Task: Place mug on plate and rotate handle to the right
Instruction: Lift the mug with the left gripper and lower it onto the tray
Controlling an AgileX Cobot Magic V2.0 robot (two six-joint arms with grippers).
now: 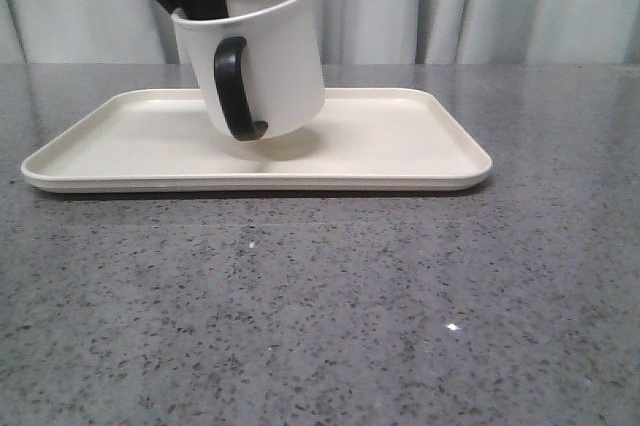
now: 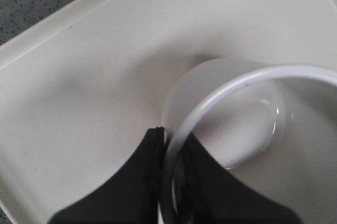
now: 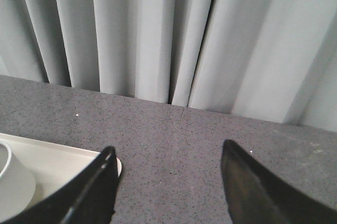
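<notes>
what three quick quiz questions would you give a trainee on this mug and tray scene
1. True or false: the mug sits flat on the plate.
2. Which gripper holds the mug? A) left B) right C) neither
3. Fill in: in the front view the handle faces toward the ____.

Key:
1. False; it hangs tilted above the plate, a shadow beneath.
2. A; the left gripper pinches the rim, one finger inside and one outside, while the right gripper is open over the table.
3. camera

Tilted white mug [image 1: 268,51], black handle [image 1: 233,88] camera-facing, just above cream rectangular plate [image 1: 400,136].
</notes>
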